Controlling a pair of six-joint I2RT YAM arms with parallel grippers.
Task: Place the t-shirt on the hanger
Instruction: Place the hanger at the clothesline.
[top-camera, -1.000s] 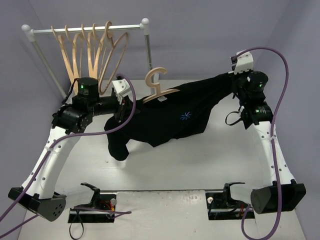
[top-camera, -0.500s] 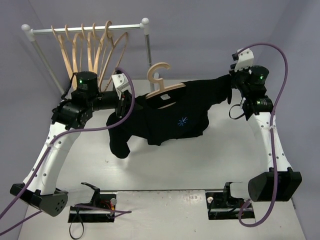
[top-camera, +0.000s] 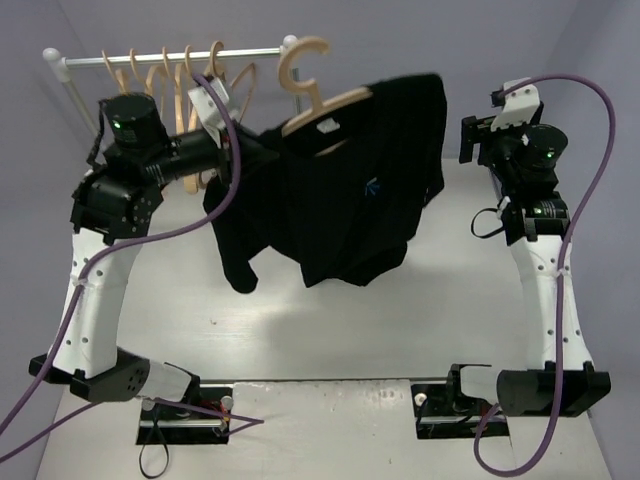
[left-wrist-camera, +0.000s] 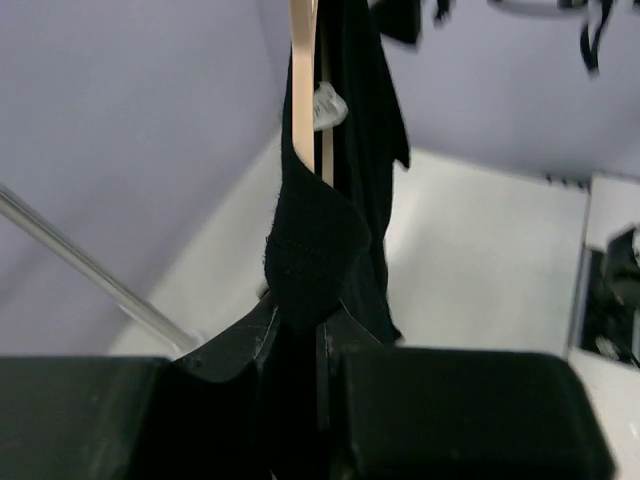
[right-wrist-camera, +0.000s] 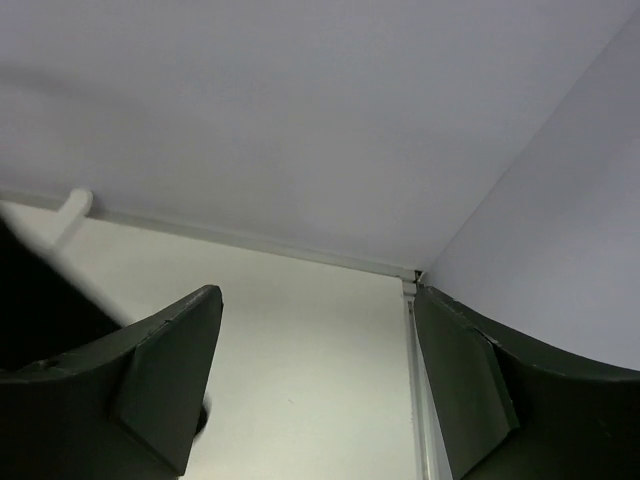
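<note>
Black and soft, the short-sleeved fabric t-shirt hangs limp from the pale tan curved wooden hanger, just right of the metal clothes rail. Through the cloth, the left gripper pinches the hanger's shoulder. Further right of the rail, the right gripper gapes empty. Identical spare hangers hang on the rail.

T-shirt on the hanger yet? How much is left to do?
Mostly done: the t-shirt hangs from the hanger, whose hook pokes out of the neck. In hand: the left gripper is shut on the hanger through the shirt's shoulder, holding both up in the air. The right gripper is open and empty. Left, probably: hooking it over the rail.
</note>
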